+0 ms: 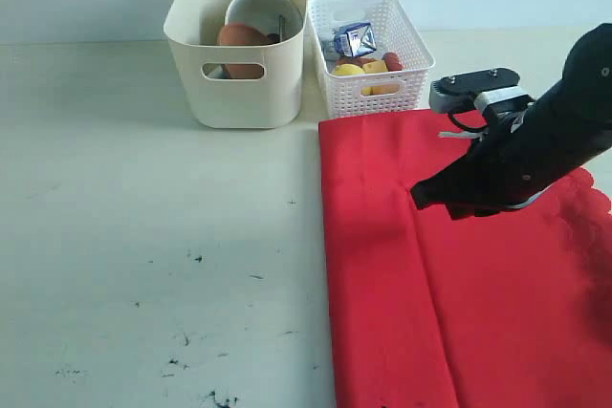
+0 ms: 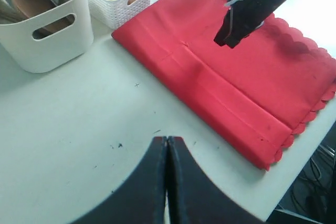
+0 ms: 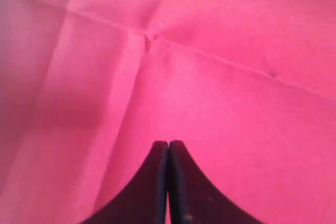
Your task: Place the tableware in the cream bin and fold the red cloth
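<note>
The red cloth (image 1: 459, 284) lies folded on the table at the right, its scalloped edge at the far right (image 2: 310, 114); it also fills the right wrist view (image 3: 210, 51). My right gripper (image 1: 418, 195) hovers over the cloth, shut and empty (image 3: 168, 142). My left gripper (image 2: 167, 139) is shut and empty above bare table, out of the exterior view. The cream bin (image 1: 239, 93) at the back holds the white ceramic bowl (image 1: 256, 7), the brown wooden plate (image 1: 241, 37) and a steel piece (image 1: 281, 24). Other tableware is hidden inside.
A white lattice basket (image 1: 373, 93) next to the cream bin holds a milk carton (image 1: 356, 39) and yellow and red food items (image 1: 368, 68). The table (image 1: 143, 236) has dark specks. Its edge runs just beyond the cloth's corner (image 2: 273, 192).
</note>
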Action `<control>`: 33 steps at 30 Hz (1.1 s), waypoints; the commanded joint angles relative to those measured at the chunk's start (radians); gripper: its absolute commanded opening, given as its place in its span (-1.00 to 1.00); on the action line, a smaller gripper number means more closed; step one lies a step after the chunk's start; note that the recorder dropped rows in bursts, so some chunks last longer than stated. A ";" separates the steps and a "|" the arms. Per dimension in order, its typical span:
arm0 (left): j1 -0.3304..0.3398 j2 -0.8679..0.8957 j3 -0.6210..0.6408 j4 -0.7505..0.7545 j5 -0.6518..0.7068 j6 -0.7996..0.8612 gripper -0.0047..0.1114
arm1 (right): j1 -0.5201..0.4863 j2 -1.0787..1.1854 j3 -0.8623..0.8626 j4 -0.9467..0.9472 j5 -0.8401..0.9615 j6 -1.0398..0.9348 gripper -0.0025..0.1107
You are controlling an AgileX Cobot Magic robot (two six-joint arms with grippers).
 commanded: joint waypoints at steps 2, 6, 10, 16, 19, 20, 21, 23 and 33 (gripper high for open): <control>0.003 -0.178 0.097 0.078 -0.014 -0.079 -0.92 | 0.002 0.055 -0.028 -0.003 -0.012 0.002 -0.96; 0.003 -0.290 0.159 0.157 -0.016 -0.145 -0.92 | 0.002 0.089 -0.046 -0.005 -0.018 0.002 -0.96; 0.003 -0.393 0.225 0.258 -0.069 -0.238 -0.92 | 0.002 0.121 -0.046 -0.017 -0.048 0.002 -0.96; 0.003 -0.479 0.343 0.346 -0.235 -0.290 -0.92 | 0.002 0.172 -0.055 -0.025 -0.073 0.018 -0.96; 0.003 -0.481 0.395 0.366 -0.319 -0.292 -0.92 | 0.002 0.195 -0.055 -0.056 -0.086 0.054 -0.96; 0.003 -0.481 0.408 0.371 -0.351 -0.297 -0.92 | 0.002 0.205 -0.055 -0.073 -0.088 0.073 -0.96; 0.003 -0.481 0.421 0.371 -0.374 -0.297 -0.92 | 0.002 0.212 -0.055 -0.089 -0.091 0.092 -0.96; 0.003 -0.481 0.440 0.371 -0.417 -0.309 -0.92 | 0.002 0.231 -0.055 -0.147 -0.092 0.151 -0.96; 0.003 -0.483 0.447 0.371 -0.420 -0.309 -0.92 | -0.005 0.262 -0.055 -0.622 0.071 0.623 -0.96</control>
